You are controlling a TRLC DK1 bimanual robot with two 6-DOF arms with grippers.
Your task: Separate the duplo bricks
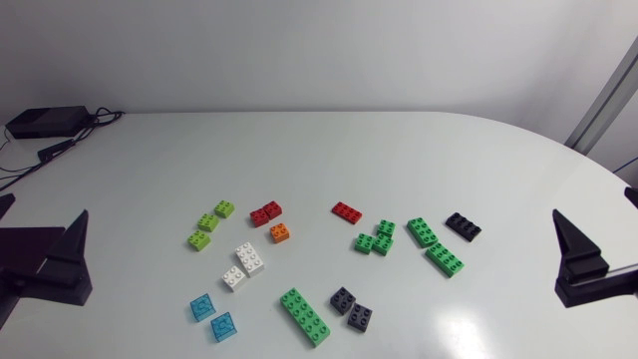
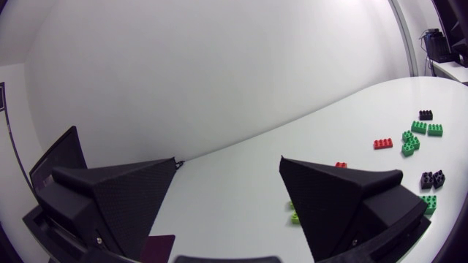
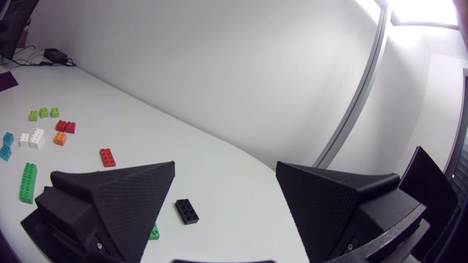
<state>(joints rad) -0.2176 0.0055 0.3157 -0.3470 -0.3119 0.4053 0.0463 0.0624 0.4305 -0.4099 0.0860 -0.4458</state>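
Duplo bricks lie scattered across the white table. On the left are three lime bricks, a red pair, an orange brick, joined white bricks and two cyan bricks. Toward the front are a long green brick and two dark grey ones. To the right are a flat red brick, green clusters and a black brick. My left gripper stands open at the left edge. My right gripper stands open at the right edge. Both are empty and far from the bricks.
A black box with cables sits at the table's far left corner. The table's rounded far edge runs behind the bricks, with bare surface between it and them.
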